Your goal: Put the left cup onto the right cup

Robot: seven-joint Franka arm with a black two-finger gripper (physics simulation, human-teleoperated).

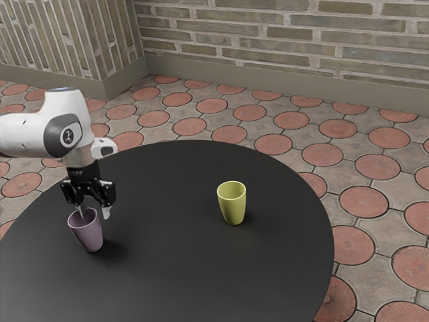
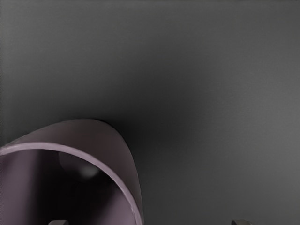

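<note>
The tool (image 1: 94,212) is hovering released over the purple cup (image 1: 87,233), 1 finger seemingly inside its rim. The green cup (image 1: 231,202) is standing well apart.

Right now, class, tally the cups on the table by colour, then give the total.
purple cup: 1
yellow-green cup: 1
Total: 2

Patio-like courtyard: brick walls (image 1: 281,33), terracotta paving (image 1: 348,154), round black table (image 1: 201,268)
</note>
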